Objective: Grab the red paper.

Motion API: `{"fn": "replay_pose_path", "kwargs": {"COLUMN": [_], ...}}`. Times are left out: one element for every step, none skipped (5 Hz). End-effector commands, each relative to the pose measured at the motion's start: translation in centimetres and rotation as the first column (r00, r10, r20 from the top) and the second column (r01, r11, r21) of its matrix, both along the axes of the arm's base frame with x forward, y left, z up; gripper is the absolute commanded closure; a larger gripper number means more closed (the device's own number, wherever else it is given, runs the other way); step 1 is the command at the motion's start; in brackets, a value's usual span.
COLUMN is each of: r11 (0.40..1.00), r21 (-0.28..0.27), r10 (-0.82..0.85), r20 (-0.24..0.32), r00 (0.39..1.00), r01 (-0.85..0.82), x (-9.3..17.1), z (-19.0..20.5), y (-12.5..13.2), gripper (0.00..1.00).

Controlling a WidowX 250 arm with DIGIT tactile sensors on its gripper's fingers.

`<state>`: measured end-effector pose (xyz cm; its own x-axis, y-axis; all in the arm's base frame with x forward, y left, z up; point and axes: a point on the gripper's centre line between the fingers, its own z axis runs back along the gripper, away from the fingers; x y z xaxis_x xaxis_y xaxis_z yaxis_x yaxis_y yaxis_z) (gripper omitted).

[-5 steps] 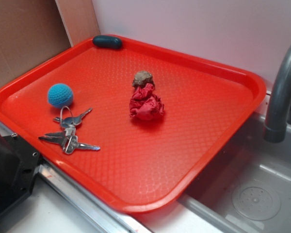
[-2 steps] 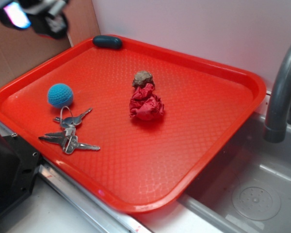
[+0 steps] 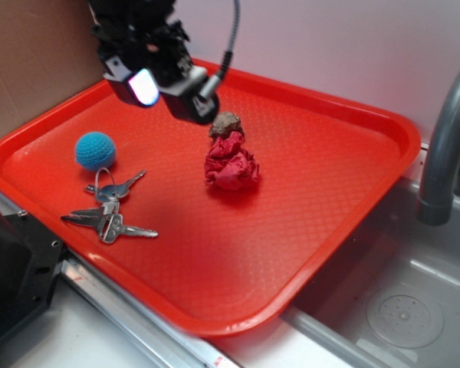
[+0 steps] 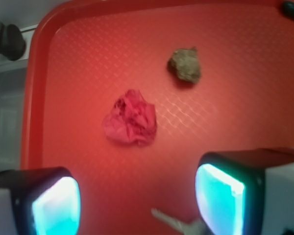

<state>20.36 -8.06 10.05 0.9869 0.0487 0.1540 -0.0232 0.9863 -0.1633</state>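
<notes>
The red paper is a crumpled deep-red wad lying near the middle of the red-orange tray; in the wrist view the red paper sits ahead of the fingers, slightly left of centre. My gripper hangs above the tray's back left part, up and to the left of the wad, not touching it. Its jaws stand wide apart with only tray floor and a key tip between them; the gripper is open and holds nothing.
A brown rock-like lump lies just behind the paper, with a clear gap between them. A blue ball and a bunch of keys lie at the tray's left. A grey faucet and sink are on the right.
The gripper has come in from the upper left corner and moved right and down over the tray, toward the paper. The objects on the tray have not moved.
</notes>
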Motion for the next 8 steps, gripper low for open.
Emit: {"fn": "replay_pose_path", "kwargs": {"r11": [0.997,0.991,0.992,0.993,0.993,0.988,0.984,0.985], "r21": [0.053,0.08,0.071,0.065,0.069,0.103,0.107,0.128], "r10": [-0.048,-0.109,-0.107,-0.093,-0.086,-0.105,-0.126,-0.105], "r20": [0.019,0.009,-0.001,-0.01,-0.076,-0.127,-0.124,-0.088], "r00": [0.999,0.994,0.994,0.996,0.993,0.986,0.984,0.991], "r01": [0.047,0.108,0.107,0.093,0.091,0.118,0.14,0.116], "x": [3.8,4.5,4.5,4.3,3.8,2.9,1.2,-1.2], "z": [-4.6,-7.0,-7.6,-7.5,-7.1,-4.7,-0.1,3.7], "y": [-2.1,-2.6,-2.5,-2.4,-2.2,-1.9,-0.7,1.0], "gripper": [0.0,0.0,1.0,1.0,1.0,1.0,1.0,1.0]}}
